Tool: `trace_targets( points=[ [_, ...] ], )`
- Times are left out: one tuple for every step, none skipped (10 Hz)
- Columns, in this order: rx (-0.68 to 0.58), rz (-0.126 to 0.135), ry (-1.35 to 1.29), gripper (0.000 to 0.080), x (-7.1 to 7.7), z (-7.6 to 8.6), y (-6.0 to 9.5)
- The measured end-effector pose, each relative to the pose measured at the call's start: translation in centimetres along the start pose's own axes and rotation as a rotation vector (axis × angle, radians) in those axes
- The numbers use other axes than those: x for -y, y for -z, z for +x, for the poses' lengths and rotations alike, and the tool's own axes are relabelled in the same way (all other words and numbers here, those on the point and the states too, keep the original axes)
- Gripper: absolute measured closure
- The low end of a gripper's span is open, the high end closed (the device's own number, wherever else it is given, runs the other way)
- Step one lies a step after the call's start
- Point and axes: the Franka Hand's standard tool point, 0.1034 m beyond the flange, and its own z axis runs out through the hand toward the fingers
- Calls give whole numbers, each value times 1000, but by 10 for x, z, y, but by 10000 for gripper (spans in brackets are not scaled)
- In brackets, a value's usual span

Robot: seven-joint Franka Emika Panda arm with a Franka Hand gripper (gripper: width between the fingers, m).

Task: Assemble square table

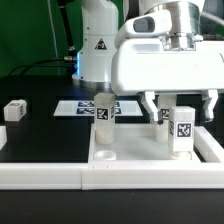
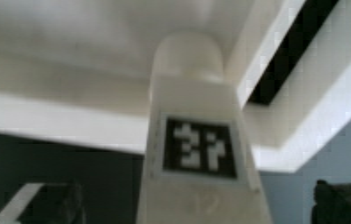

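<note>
The square table's white panel [image 1: 140,148] lies flat, with a round socket [image 1: 105,156] at its near corner. One tagged leg [image 1: 103,112] stands upright on it at the exterior view's left. A second tagged leg [image 1: 181,128] stands upright at the right, and fills the wrist view [image 2: 198,130]. My gripper [image 1: 180,108] straddles this leg from above. It is open, with a gap between each finger [image 2: 341,196] and the leg. A third leg [image 1: 163,116] shows partly behind it. A loose leg [image 1: 14,110] lies on the black table at the far left.
The long low white rail [image 1: 50,176] runs along the front and up the right side of the panel. The marker board [image 1: 78,106] lies flat behind the panel. The robot's white base [image 1: 95,45] stands at the back.
</note>
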Motion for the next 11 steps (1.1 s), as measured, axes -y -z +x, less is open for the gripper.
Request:
trace_targets(
  points=[
    [-5,-3,-11,151,-7,8,6],
    [42,0,-22,151,-12,3,3],
    [147,17,-35,151,-10,0,0],
    [228,30,-46,151,-10,3,1],
    [299,40,-61,151,-8,4,0],
    [353,47,-68,151,-7,4,-2],
    [421,55,-70,151,-4,2,-4],
    [435,57,-69,151,-4,5,-8],
    [428,56,-69,151,-4,5,-8],
    [429,56,-69,151,-4,5,-9],
    [429,55,-77,262,-4,5,-9]
  ],
)
